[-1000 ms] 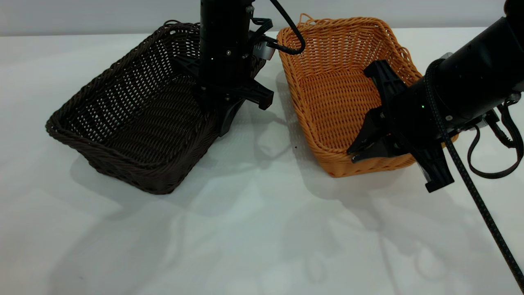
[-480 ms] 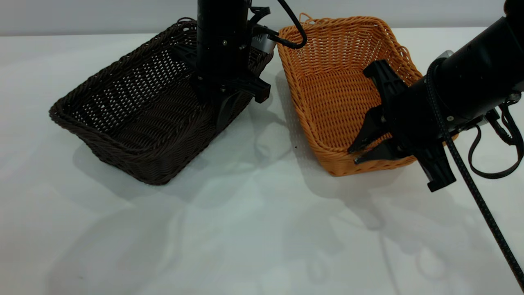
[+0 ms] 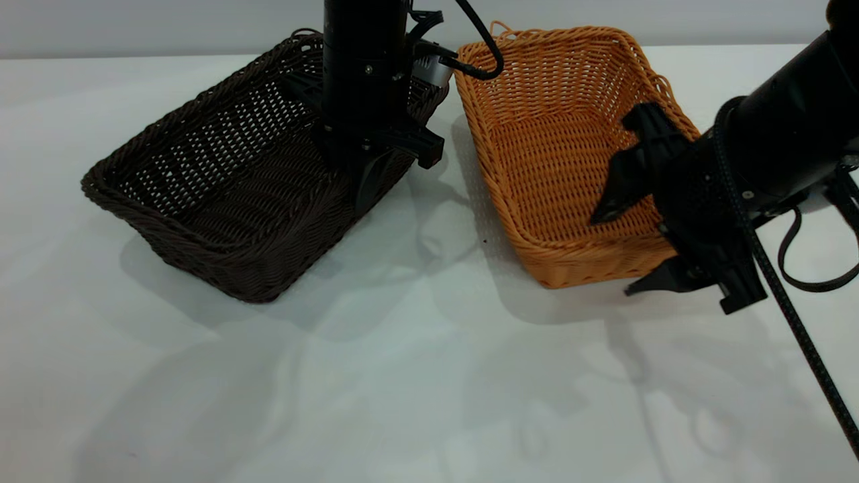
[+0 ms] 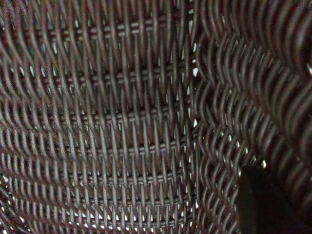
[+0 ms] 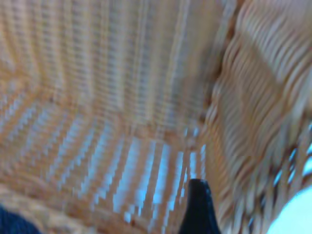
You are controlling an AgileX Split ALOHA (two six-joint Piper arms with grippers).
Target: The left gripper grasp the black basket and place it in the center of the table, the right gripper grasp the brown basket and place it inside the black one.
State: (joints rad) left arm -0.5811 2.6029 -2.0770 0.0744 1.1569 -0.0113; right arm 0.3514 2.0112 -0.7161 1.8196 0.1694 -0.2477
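The black basket [image 3: 221,201] rests on the white table [image 3: 416,376], left of centre. My left gripper [image 3: 368,184] comes straight down on its right wall and is shut on it. The left wrist view shows dark weave [image 4: 122,122] and one finger [image 4: 258,204] against it. The brown basket [image 3: 557,154] stands to the right. My right gripper [image 3: 621,251] is open, astride the basket's near wall, one finger inside and one outside. The right wrist view shows the orange weave [image 5: 122,97] and the inner finger [image 5: 197,209] by the wall.
The two baskets stand close together at their far ends, with a narrow wedge of table between them. The right arm's braided cable [image 3: 798,335] and strap loop [image 3: 815,282] hang over the table at the right. Bare tabletop stretches across the front.
The left gripper swung the black basket's near end back, then held still. The right gripper opened wide and moved right, from over the brown basket's near rim to astride its near wall.
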